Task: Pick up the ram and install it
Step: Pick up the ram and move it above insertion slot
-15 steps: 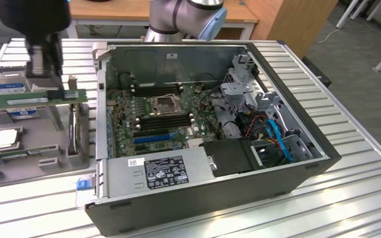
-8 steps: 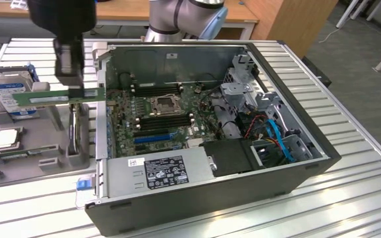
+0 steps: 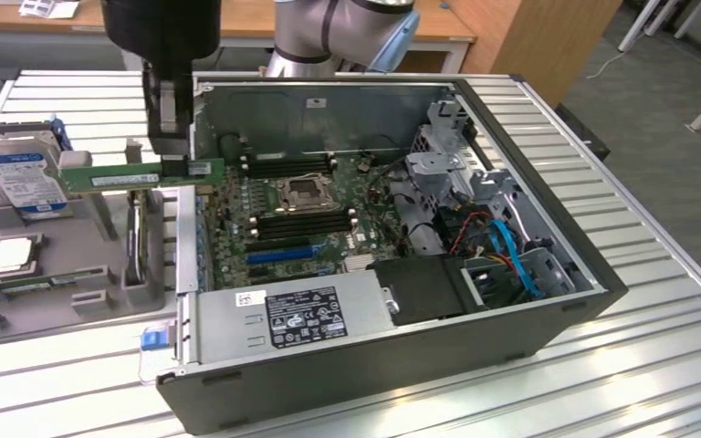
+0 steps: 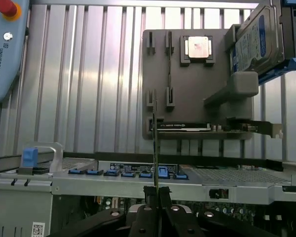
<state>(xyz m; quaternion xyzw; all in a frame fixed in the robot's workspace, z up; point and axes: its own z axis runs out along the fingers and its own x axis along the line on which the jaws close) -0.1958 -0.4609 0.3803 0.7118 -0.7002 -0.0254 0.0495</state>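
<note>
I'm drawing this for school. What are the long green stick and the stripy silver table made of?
The long green stick looks like circuit board: matte green with a pale label. The stripy silver table looks like metal, perhaps aluminium: shiny ribbed slats.

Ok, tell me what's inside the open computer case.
Inside the computer case: a motherboard with a processor socket and black memory slots, a power supply, blue cables. Whatever lies beneath the power supply is covered.
</note>
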